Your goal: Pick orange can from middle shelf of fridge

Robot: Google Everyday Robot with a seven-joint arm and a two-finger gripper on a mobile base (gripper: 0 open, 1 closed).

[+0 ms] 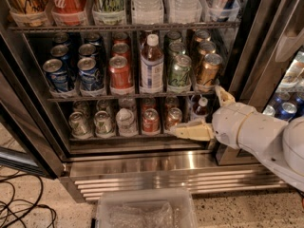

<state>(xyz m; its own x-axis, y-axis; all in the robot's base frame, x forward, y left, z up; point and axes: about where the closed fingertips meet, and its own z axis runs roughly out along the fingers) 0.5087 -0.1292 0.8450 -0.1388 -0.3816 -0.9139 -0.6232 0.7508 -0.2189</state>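
The orange can [208, 71] stands at the right end of the middle shelf [128, 97] of the fridge [142, 163], at the front of its row, with more orange cans behind it. My gripper [195, 109] is open and empty, below and slightly left of the can, in front of the bottom rack. One cream finger [190, 130] points left over the lower cans. The other finger [223, 96] points up, its tip at the right end of the shelf edge.
Left of the orange can stand a green can [179, 70], a white-capped bottle [152, 63], a red can [119, 72] and blue cans [57, 73]. The steel door frame [259, 56] stands right. A clear bin [145, 208] and cables [23, 208] lie on the floor.
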